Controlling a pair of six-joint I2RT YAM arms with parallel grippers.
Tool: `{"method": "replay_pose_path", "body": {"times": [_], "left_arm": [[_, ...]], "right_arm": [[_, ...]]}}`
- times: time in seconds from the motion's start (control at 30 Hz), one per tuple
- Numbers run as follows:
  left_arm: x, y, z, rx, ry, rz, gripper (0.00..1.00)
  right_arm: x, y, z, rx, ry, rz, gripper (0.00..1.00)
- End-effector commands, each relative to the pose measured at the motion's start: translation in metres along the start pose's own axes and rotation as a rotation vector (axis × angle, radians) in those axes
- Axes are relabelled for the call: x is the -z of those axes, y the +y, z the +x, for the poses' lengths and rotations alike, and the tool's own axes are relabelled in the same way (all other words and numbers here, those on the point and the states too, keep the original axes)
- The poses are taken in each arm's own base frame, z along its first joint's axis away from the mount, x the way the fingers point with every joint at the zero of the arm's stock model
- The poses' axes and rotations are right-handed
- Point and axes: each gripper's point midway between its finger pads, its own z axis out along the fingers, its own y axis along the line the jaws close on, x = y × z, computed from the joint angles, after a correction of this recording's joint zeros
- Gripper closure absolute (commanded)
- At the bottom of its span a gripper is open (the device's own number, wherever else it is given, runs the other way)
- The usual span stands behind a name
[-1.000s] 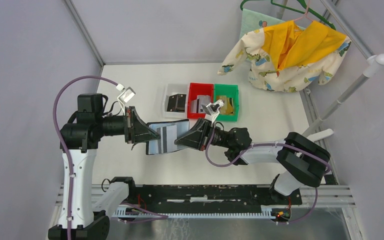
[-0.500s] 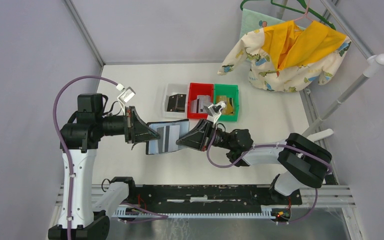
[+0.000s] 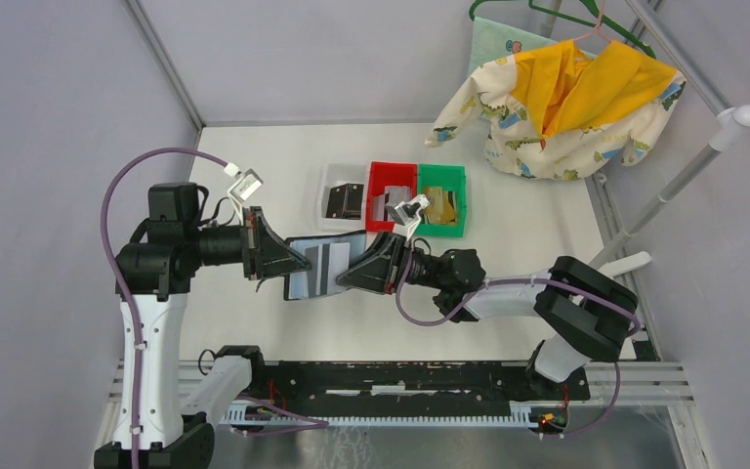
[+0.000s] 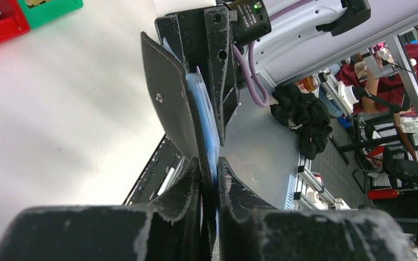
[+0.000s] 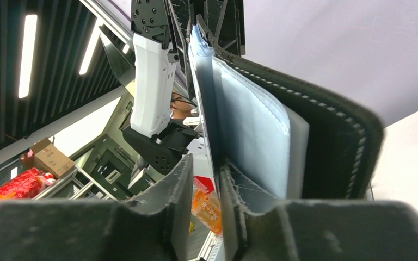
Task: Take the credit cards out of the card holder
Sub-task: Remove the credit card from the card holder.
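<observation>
From above, the holder [image 3: 330, 256] is hanging open over the white table [image 3: 254, 176], bridging the two arms. Its long axis is running left to right, and its pale striped inner face is turning up toward the camera. The left claw [image 3: 303, 262] is taking its left end and the right claw [image 3: 347, 278] is meeting its right end. Behind it, a white bin [image 3: 342, 171] is holding a black card [image 3: 345, 201], a red bin [image 3: 391, 168] a grey card [image 3: 387, 207], and a green bin [image 3: 442, 171] a gold card [image 3: 439, 207]. Grey walls are closing in the table, and a yellow-lined garment [image 3: 566, 107] is hanging at the back right. The left wrist view is showing the holder edge-on instead. Its black cover, bearing a small stud, is leaning left off blue leaves, and the left claw is clamping tight on the near edge. The right wrist view is looking up past ceiling strip lights. There the right claw's fingers [image 5: 179, 185] are standing apart with one thin leaf between them and a gap showing beside it. The stitched black cover and blue-grey pockets are lying outside the fingers, to the right.
</observation>
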Motion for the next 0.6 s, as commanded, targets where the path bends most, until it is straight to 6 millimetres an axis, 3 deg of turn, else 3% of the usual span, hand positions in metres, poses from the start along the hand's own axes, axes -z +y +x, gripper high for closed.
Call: {"method": "replay_pose_path", "body": {"times": [0.0,0.2,0.57], "left_arm": [[0.003,-0.007,-0.006,-0.043,-0.026,0.0,0.98],[0.004,-0.013,-0.006,-0.053,-0.026,0.016,0.98],[0.005,-0.023,-0.01,-0.064,-0.031,0.054,0.98]], "right_arm": [[-0.01,0.058,-0.017,0.112,-0.044,-0.234,0.77],[0.002,0.05,-0.019,0.118,-0.048,-0.195,0.99],[0.025,0.037,-0.021,0.168,-0.021,-0.119,1.0]]}}
